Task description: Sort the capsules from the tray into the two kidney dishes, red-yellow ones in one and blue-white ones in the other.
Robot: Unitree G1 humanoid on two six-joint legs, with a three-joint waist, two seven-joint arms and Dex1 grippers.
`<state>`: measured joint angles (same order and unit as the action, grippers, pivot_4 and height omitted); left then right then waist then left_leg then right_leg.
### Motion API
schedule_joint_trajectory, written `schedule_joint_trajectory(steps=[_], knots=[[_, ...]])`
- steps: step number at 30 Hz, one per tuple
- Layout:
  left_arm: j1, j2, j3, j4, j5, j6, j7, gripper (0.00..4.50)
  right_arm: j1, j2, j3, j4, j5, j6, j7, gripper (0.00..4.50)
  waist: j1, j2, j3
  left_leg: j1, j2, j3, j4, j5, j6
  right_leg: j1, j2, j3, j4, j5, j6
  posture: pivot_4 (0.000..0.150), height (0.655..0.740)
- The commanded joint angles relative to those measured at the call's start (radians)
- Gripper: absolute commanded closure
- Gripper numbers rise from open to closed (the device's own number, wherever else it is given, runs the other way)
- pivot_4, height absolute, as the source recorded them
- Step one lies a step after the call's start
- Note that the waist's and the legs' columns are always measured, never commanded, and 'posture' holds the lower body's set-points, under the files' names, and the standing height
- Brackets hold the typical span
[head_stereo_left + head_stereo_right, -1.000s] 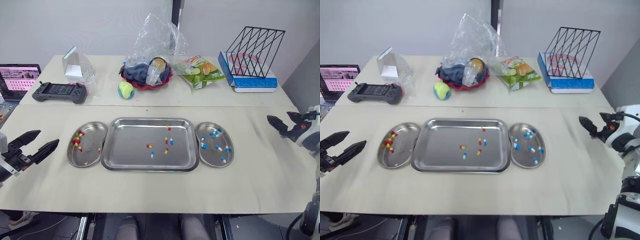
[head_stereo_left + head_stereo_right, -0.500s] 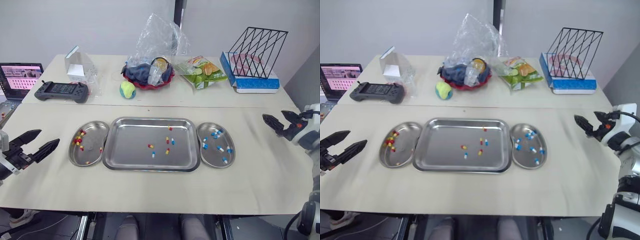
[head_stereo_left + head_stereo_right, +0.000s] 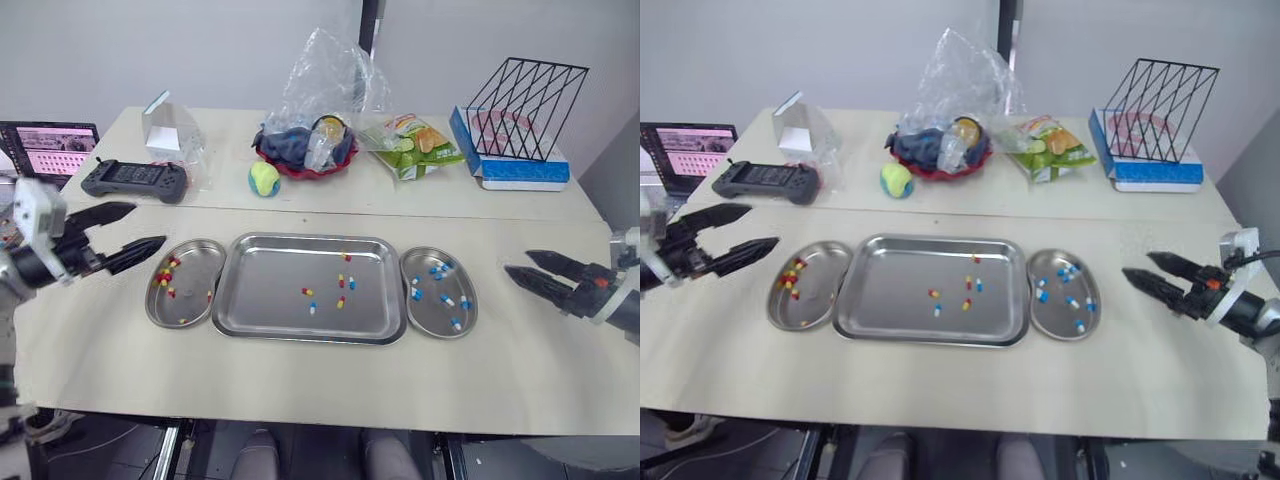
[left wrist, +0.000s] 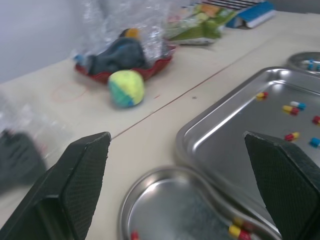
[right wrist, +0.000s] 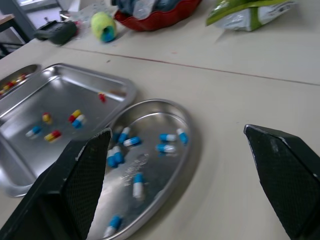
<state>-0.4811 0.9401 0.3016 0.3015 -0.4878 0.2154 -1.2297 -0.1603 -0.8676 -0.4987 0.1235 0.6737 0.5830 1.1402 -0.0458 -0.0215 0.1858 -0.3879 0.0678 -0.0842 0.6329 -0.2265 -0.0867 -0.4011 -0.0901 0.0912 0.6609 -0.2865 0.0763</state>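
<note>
A steel tray (image 3: 270, 290) lies mid-table with several loose capsules (image 3: 342, 285) of both colours. The left kidney dish (image 3: 192, 300) holds red-yellow capsules (image 3: 165, 277). The right kidney dish (image 3: 432, 318) holds blue-white capsules (image 3: 440, 270). My left gripper (image 3: 150, 224) is open, empty, and hovers just left of the left dish, pointing at it. My right gripper (image 3: 517, 262) is open, empty, and sits just right of the right dish, pointing left. The left wrist view shows the left dish (image 4: 165, 200) and tray (image 4: 240, 120). The right dish (image 5: 165, 125) appears in the right wrist view.
Along the back of the table: a laptop (image 3: 55, 148), a game controller (image 3: 135, 180), a clear box (image 3: 165, 125), a yellow-green ball (image 3: 264, 178), a red bowl under a plastic bag (image 3: 305, 150), a snack bag (image 3: 415, 145), and a wire rack (image 3: 525, 95) on a blue box.
My left gripper has risen and moved right, up to the left dish. My right gripper has moved in toward the right dish. Both stay open. The camera shifted slightly.
</note>
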Motion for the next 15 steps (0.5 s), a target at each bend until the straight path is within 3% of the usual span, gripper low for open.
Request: schedule_joint_trajectory(steps=[1, 10, 15], knots=[[-0.101, -0.018, -0.094, 0.062, 0.057, -0.029, -0.050, 0.00, 0.080, -0.024, -0.092, -0.150, 0.048, 0.020, -0.006, 0.03, 0.000, 0.000, 0.000, 0.000, 0.000, 0.000, 0.000, 0.000, 0.000, 0.000, 0.000, 0.000, 0.000, 0.000, 0.000, 0.150, 0.7380], [-0.342, -0.146, -0.251, 0.222, 0.114, -0.069, -0.204, 0.00, 0.258, -0.025, -0.232, -0.375, 0.123, 0.064, -0.026, 0.03, 0.002, 0.000, 0.000, -0.001, 0.000, -0.001, 0.003, 0.000, 0.000, 0.001, 0.000, 0.000, 0.000, 0.000, 0.000, 0.150, 0.7380], [-0.426, -0.270, -0.381, 0.379, 0.233, -0.237, -0.293, 0.00, 0.359, -0.027, -0.287, -0.550, 0.196, 0.146, -0.059, 0.03, 0.004, 0.000, 0.000, 0.000, -0.001, -0.001, 0.003, 0.000, 0.001, 0.003, 0.000, -0.001, -0.001, 0.000, 0.000, 0.150, 0.7380]])
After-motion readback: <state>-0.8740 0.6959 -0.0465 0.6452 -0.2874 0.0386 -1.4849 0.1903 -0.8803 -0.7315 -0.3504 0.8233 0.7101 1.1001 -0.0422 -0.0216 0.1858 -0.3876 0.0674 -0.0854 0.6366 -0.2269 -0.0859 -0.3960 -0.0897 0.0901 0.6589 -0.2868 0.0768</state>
